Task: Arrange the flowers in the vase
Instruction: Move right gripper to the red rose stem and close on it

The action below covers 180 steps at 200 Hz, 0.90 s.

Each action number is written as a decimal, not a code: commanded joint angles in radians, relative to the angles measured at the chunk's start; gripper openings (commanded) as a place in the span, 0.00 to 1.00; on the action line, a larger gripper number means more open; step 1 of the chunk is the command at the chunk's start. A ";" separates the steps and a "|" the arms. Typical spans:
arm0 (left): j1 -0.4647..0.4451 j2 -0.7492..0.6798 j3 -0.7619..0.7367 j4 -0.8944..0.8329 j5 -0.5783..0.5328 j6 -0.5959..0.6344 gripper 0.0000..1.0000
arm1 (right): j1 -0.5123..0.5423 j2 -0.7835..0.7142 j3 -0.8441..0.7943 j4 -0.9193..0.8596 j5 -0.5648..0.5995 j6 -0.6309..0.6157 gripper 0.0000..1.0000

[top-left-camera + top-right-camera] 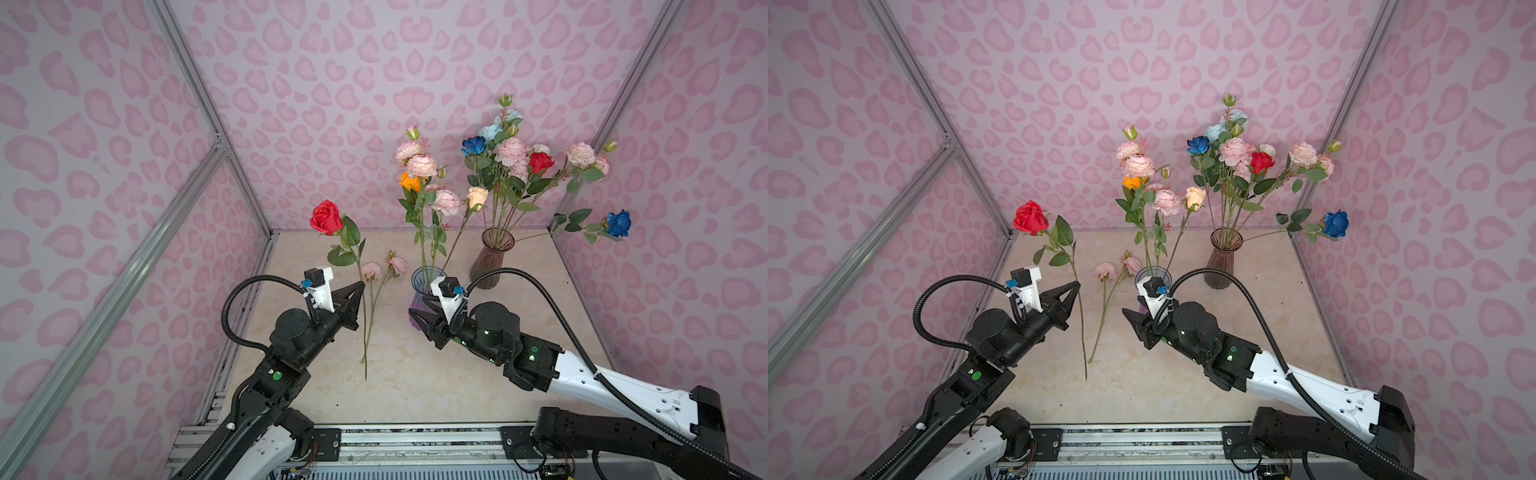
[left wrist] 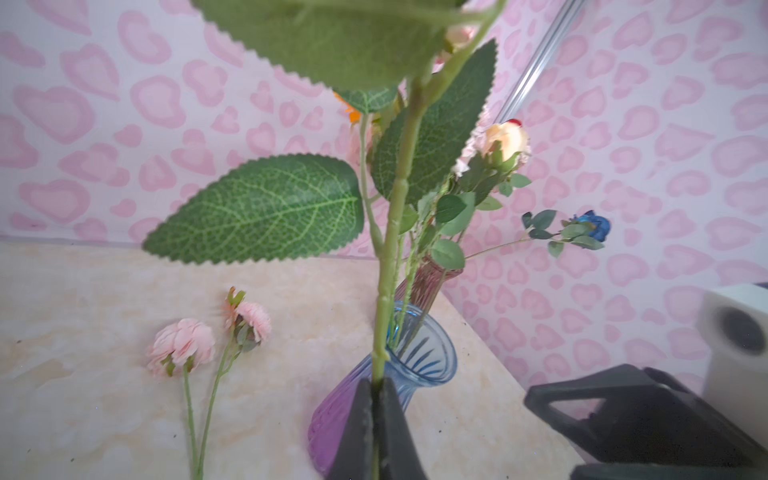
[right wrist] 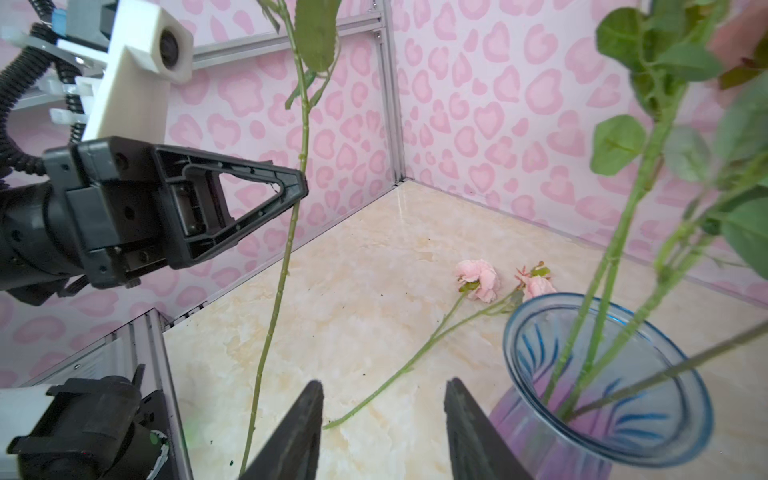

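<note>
I work in a robot test booth in a lab: pink heart-print wall panels fixed to bare aluminium framing, a marble-look surface, and a slotted metal rail carrying my left arm and right arm.

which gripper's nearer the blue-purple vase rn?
Right. The right gripper, jaws open, is close to the blue-purple vase; the left gripper is farther off, shut on the stem of the red rose.

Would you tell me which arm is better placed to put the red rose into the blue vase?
Left: the left hand grips the rose near the blue vase; the right hand is open and empty.
</note>
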 commanded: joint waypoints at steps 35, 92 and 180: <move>-0.023 -0.021 0.025 0.071 0.121 -0.023 0.04 | 0.029 0.107 0.065 0.130 -0.199 0.098 0.44; -0.057 -0.044 0.003 0.063 0.118 -0.020 0.04 | 0.029 0.232 0.117 0.257 -0.265 0.208 0.38; -0.072 -0.069 -0.012 0.038 0.073 -0.014 0.05 | 0.029 0.299 0.144 0.322 -0.256 0.254 0.04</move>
